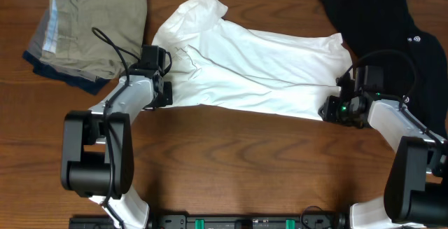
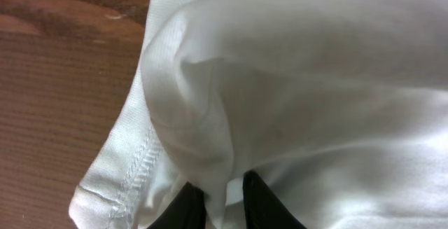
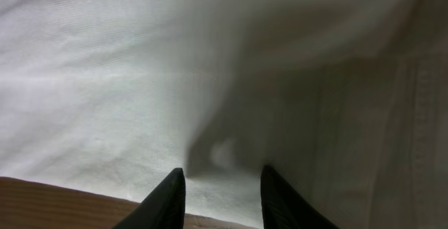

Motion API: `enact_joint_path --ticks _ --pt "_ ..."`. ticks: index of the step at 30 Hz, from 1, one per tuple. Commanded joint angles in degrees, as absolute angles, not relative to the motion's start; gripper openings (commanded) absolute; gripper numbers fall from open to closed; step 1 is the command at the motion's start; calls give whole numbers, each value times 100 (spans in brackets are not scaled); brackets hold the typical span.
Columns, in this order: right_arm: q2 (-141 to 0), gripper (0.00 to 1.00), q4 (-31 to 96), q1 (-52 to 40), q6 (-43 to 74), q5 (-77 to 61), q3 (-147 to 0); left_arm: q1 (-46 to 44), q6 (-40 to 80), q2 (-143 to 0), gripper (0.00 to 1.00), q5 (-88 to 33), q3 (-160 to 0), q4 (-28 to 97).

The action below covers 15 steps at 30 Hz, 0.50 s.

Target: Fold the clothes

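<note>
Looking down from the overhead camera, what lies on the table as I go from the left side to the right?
Pile of folded clothes with khaki on top → white T-shirt, spread out across the middle → black garment at the far right.

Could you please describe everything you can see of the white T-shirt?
The white T-shirt looks like soft cotton knit with stitched hems. It lies crumpled and stretched lengthwise across the wooden table. The left tool pinches a fold near one end. The right tool sits at the other end, and its grip is unclear.
</note>
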State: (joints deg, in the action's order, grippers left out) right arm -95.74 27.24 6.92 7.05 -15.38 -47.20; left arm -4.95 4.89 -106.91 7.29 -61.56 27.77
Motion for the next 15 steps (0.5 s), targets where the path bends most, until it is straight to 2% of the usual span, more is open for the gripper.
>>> enact_joint_path --ticks 1,15 --pt "-9601 34 2902 683 814 -1177 -4589 -449 716 -11314 19 709 -5942 3098" --pt "-9601 33 3795 1288 808 -740 -4589 -425 1280 -11533 19 707 -5942 5002"
